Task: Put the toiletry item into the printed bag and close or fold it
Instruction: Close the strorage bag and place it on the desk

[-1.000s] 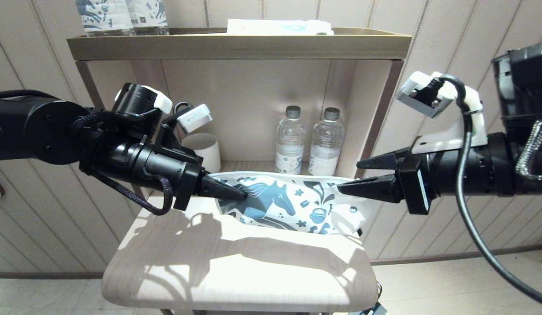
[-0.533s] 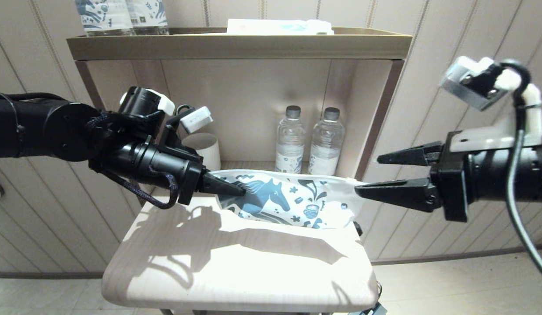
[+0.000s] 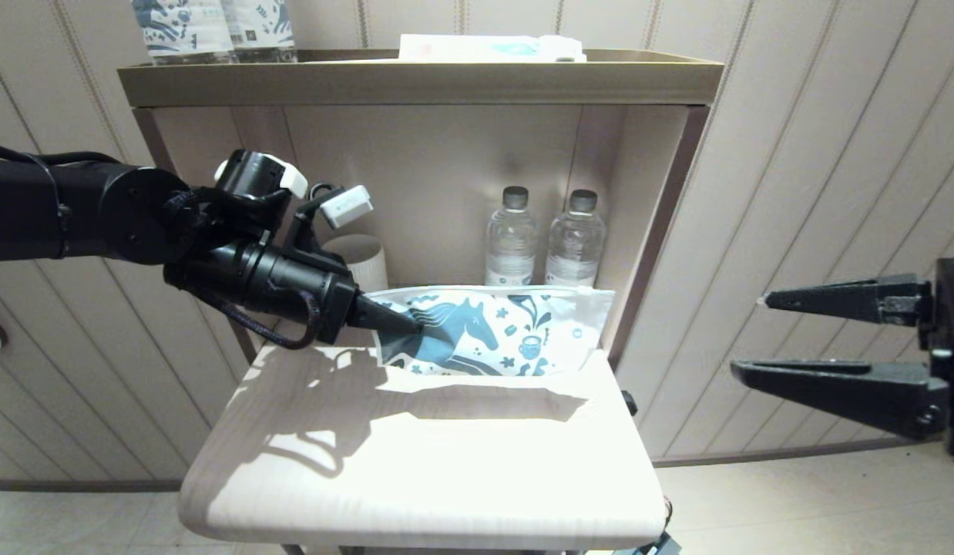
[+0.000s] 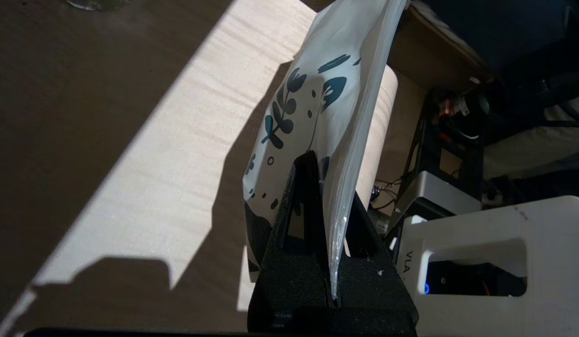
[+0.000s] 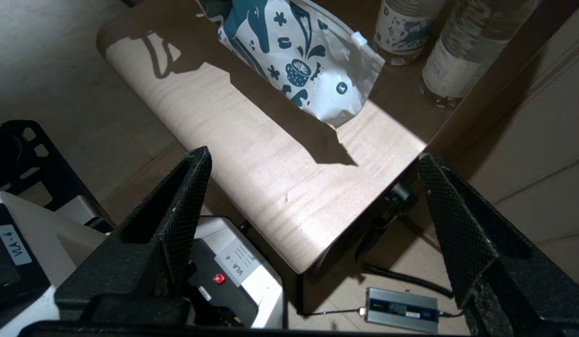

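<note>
The printed bag [image 3: 492, 331] hangs from the left gripper just above the table [image 3: 415, 470], 2 bottles [image 3: 542, 240] behind it, cup [image 3: 361, 260] behind-left

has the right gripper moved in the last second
Yes. The right gripper has pulled away to the robot's right, off the printed bag and well clear of the shelf post, jaws open.

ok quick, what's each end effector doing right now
Left end effector: shut on the printed bag, holding it up at one end.
Right end effector: open, empty, off beside the table.
</note>
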Motion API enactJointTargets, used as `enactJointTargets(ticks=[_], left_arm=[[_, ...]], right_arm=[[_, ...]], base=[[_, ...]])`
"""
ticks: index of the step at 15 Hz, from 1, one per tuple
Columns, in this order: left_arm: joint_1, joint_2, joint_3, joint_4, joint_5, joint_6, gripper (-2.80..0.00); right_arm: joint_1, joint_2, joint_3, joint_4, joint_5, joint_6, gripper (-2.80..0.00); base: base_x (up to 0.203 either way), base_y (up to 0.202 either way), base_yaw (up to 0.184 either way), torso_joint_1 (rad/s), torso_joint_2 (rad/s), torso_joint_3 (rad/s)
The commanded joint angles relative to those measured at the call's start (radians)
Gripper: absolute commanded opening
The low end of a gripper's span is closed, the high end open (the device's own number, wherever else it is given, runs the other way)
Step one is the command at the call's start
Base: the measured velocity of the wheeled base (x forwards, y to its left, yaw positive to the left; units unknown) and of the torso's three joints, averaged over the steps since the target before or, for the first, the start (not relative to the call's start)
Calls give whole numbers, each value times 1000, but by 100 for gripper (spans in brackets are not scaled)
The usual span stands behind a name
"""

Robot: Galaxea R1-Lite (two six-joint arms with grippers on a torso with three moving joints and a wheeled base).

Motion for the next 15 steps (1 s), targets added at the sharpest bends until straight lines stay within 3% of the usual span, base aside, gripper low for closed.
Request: enactJointTargets(ticks=[1, 9, 10, 15], left_arm=[[1, -1, 3, 4, -4, 2, -280], [1, 6, 10, 29, 23, -4, -280], [-1, 9, 10, 27, 41, -4, 0], [26, 0, -9, 19, 51, -5, 0]], right_arm=[[-2, -30, 25, 2, 1, -4, -280], [4, -70, 69, -4, 2, 1, -280], [5, -70, 71, -4, 2, 2, -280], [7, -70, 80, -4, 4, -1, -280]], base=[[0, 0, 0, 0, 0, 0], [0, 0, 0, 0, 0, 0], [0, 0, 0, 0, 0, 0], [0, 0, 0, 0, 0, 0]])
